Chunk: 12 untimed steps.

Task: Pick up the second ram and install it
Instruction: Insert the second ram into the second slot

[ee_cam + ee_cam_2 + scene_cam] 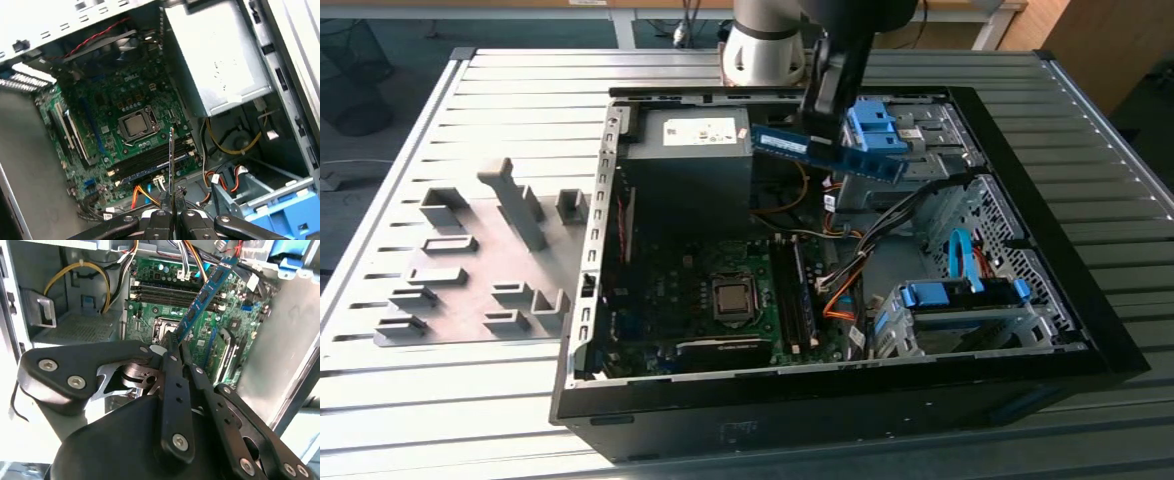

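Daylight is falling on the slatted metal table [494, 100] in the exterior view, while the inside of the computer case [854, 410] is lying in shade. In the first wrist view the power supply [220, 65] is glaring almost white. In the second wrist view the black gripper [172, 345] is looking dark against the brightly lit motherboard [150, 270].

Exterior view: arm [767, 50] cut off by top edge. Second wrist view: second ram [204, 292] near end hidden inside gripper [174, 346], gripper body cut by picture edge. First wrist view: ram edge-on, faces hidden.
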Motion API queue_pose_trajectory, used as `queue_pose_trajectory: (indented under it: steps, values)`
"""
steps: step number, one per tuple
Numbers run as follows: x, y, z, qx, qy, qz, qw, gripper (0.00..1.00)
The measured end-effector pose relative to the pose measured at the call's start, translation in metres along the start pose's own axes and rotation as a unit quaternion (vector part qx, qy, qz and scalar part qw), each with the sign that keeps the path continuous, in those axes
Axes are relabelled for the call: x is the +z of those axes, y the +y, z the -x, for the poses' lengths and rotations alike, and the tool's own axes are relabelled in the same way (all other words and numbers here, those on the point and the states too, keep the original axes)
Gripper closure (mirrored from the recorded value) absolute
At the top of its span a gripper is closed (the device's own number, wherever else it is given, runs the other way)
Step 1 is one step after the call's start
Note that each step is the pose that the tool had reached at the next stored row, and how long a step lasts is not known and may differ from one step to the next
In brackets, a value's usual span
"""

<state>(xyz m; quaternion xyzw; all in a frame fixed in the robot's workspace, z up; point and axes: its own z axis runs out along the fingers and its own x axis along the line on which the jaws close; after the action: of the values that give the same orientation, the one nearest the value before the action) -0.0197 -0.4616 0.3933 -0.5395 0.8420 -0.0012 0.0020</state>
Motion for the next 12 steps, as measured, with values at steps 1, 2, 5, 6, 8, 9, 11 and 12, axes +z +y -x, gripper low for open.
queue_pose_trajectory:
  steps: [1, 2, 5, 6, 8, 9, 11, 12]
  values:
    - [0.0004, 0.0000, 0.0000, 0.010, 0.0002, -0.0001, 1.0000, 0.86]
    - [0.0007, 0.0000, 0.0000, 0.019, 0.0004, -0.0002, 0.9998, 0.86]
    - [0.0017, 0.0000, 0.0000, 0.046, 0.0009, -0.0004, 0.9990, 0.86]
    - [0.0020, 0.0000, 0.0000, 0.055, 0.0011, -0.0005, 0.9985, 0.86]
    - [0.0028, 0.0000, 0.0000, 0.073, 0.0015, -0.0007, 0.9973, 0.86]
    - [0.0031, 0.0000, 0.0000, 0.082, 0.0017, -0.0008, 0.9966, 0.86]
    - [0.0038, 0.0000, 0.0000, 0.100, 0.0020, -0.0010, 0.9950, 0.86]
    - [0.0041, 0.0000, 0.0000, 0.109, 0.0022, -0.0010, 0.9940, 0.86]
